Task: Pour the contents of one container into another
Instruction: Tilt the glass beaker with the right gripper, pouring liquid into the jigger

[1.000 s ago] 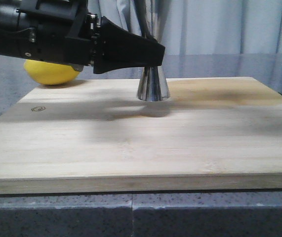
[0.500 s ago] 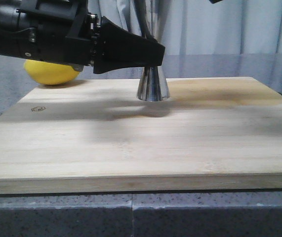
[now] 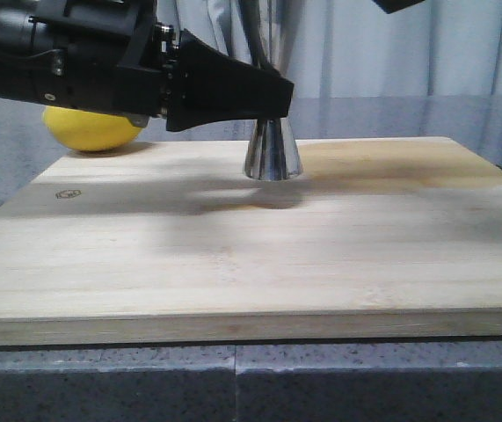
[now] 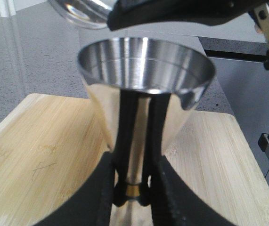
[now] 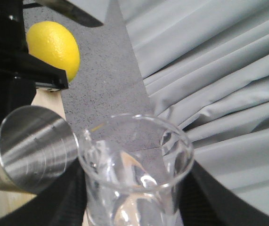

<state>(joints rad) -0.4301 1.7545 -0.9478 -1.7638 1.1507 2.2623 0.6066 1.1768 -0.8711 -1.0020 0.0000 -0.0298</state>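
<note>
left fingers (image 4: pixel 132 188) clamp jigger (image 4: pixel 146 89) waist, upright | right fingers (image 5: pixel 134 207) grip beaker (image 5: pixel 135 169) | beaker lip at jigger's 3 o'clock, near rim

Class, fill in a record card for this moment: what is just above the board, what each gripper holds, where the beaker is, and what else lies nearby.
Surface: wooden board on a grey counter
Jigger: steel jigger held upright just above the board, cup open upward
Left gripper: left gripper shut on the jigger at its narrow gold waist
Right gripper: right gripper shut on the beaker
Beaker: glass beaker held above and beside the jigger's rim; no stream visible
Nearby: lemon behind the board, on the robot's left
Backdrop: grey curtain
</note>
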